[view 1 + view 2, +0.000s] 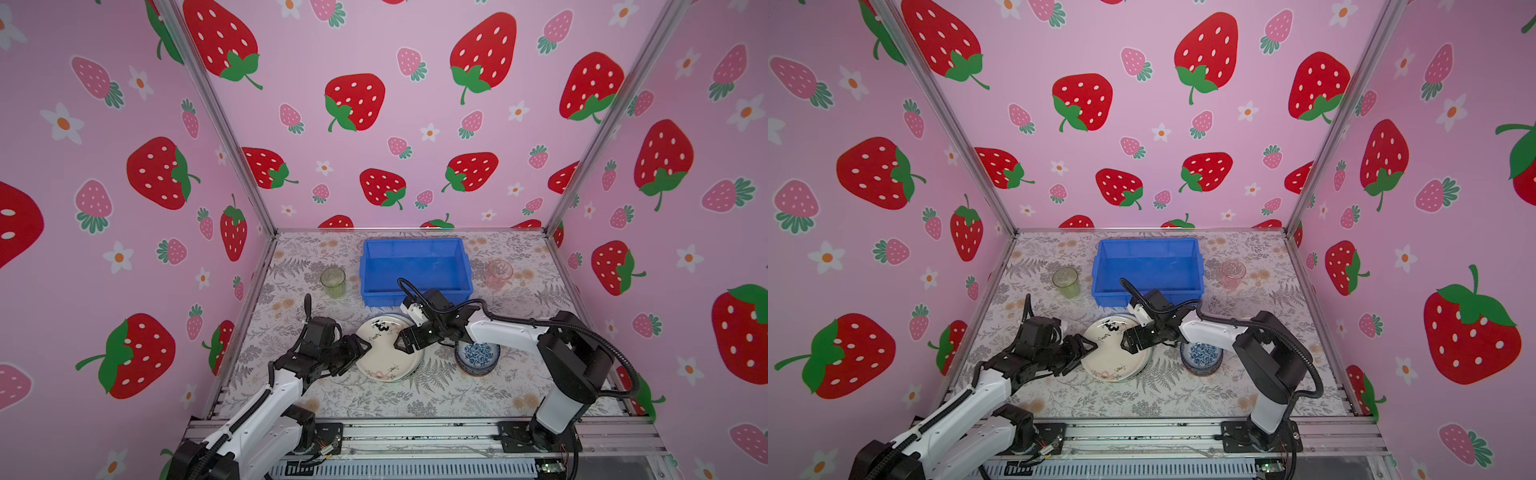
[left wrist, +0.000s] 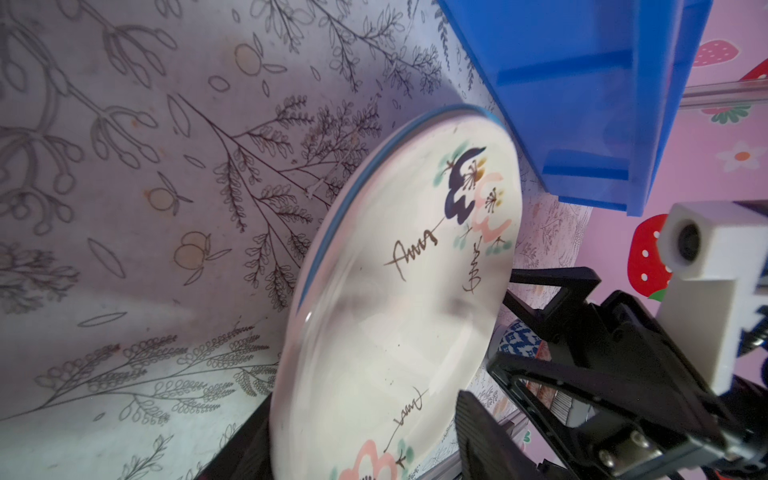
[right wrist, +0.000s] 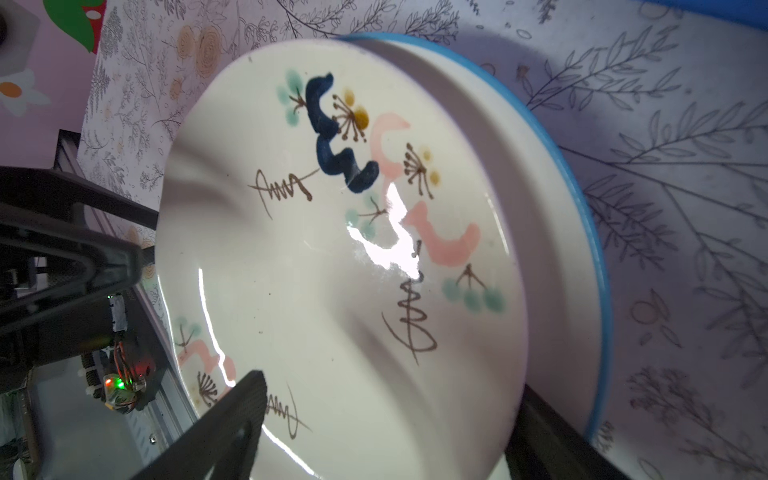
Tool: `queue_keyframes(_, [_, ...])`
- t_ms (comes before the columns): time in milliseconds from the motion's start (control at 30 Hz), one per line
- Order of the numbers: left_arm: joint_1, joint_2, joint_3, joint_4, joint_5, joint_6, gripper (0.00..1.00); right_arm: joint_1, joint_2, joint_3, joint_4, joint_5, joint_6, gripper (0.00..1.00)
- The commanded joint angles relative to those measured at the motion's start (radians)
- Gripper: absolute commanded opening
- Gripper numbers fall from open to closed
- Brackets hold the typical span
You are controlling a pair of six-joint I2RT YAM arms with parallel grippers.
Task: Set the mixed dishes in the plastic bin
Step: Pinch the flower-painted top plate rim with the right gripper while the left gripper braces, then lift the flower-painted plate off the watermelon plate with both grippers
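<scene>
Between my left gripper and right gripper lies the cream plate, atop a blue-rimmed plate. My right jaws stand wide astride its rim. My left ones straddle the opposite rim, and I cannot tell whether they pinch. I judge this the grasping step. Next: clamp firmly, lift level, carry to the empty blue bin beyond my fingertips.

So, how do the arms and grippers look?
The left arm and right arm have white shells and black joints. A black ribbed cable hose runs along each. The left gripper and right gripper are black, with triangular open-frame fingers. A white camera block sits at the right wrist.
</scene>
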State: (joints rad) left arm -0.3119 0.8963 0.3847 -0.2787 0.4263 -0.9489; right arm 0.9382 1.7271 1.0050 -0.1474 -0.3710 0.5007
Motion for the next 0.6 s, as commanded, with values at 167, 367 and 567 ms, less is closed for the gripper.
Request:
queue_keyframes(167, [-0.002, -0.028, 0.079, 0.051, 0.058, -0.013, 0.49, 0.021, 0.043, 0.017, 0.032, -0.077, -0.002, 0.88])
queue_keyframes(367, [-0.002, -0.043, 0.091, 0.026, 0.054, -0.008, 0.4, 0.023, 0.05, 0.012, 0.034, -0.073, -0.003, 0.88])
queue_keyframes(567, [-0.001, -0.069, 0.098, 0.002, 0.043, -0.01, 0.25, 0.023, 0.049, 0.009, 0.028, -0.065, -0.007, 0.88])
